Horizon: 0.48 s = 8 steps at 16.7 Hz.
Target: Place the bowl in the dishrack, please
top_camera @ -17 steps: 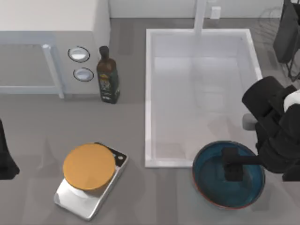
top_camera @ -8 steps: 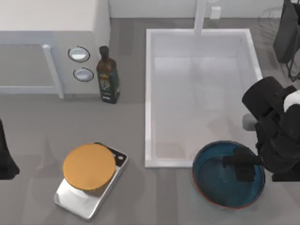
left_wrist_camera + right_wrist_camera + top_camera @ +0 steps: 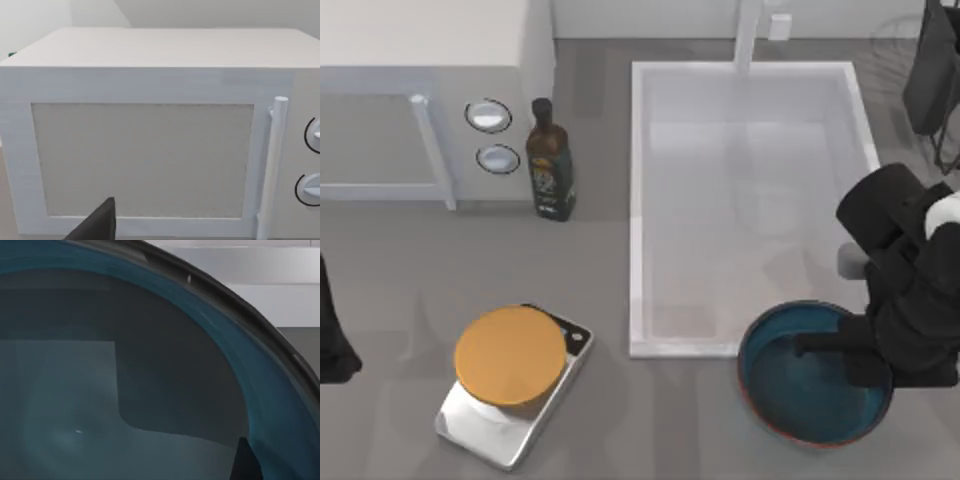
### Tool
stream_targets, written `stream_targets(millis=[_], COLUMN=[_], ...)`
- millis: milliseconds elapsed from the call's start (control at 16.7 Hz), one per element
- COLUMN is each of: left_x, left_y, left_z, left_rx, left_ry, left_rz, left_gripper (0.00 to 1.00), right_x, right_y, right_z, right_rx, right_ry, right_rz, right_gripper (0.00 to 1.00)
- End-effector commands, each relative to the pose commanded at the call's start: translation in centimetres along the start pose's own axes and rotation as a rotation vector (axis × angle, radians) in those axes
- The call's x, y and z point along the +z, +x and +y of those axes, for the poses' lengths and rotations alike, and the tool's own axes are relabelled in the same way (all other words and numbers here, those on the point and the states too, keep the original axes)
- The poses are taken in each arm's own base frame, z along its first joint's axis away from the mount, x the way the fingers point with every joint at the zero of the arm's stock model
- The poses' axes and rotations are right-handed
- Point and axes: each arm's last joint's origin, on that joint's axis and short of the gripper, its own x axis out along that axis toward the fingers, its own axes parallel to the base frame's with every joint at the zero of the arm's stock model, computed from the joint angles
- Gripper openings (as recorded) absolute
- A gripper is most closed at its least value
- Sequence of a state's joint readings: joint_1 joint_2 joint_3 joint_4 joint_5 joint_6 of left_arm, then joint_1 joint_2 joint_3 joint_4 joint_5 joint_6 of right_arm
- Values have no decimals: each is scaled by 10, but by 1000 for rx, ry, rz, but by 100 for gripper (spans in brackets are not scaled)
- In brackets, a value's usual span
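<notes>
Grey table (image 3: 410, 270): bowl (image 3: 790, 400) under right tool (image 3: 865, 350), possibly gripped.

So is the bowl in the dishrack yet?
No. The bowl sits on the table beside the sink, right hand over it; dishrack far off.

Rendered kitchen counter, grey worktop (image 3: 410, 250), white sink basin (image 3: 638, 200) with faucet (image 3: 748, 35), white microwave (image 3: 150, 140) with two dials, dark oil bottle (image 3: 549, 162), kitchen scale (image 3: 480, 425), wire dishrack (image 3: 892, 40) at corner
</notes>
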State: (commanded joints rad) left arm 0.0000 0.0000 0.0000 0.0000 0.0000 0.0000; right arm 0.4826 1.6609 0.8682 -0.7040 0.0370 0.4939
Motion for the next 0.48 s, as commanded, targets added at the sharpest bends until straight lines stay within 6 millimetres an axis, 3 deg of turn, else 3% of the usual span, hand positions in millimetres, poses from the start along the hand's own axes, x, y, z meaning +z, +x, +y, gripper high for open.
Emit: stream_targets(millis=[480], left_x=[0], left_y=[0], left_z=[0], left_rx=[0], left_ry=[0], left_rz=[0], left_gripper=[100], right_x=[2], right_y=[-4], right_z=[2], right_rx=[2], right_ry=[-2], right_rz=[-1], right_gripper=[0])
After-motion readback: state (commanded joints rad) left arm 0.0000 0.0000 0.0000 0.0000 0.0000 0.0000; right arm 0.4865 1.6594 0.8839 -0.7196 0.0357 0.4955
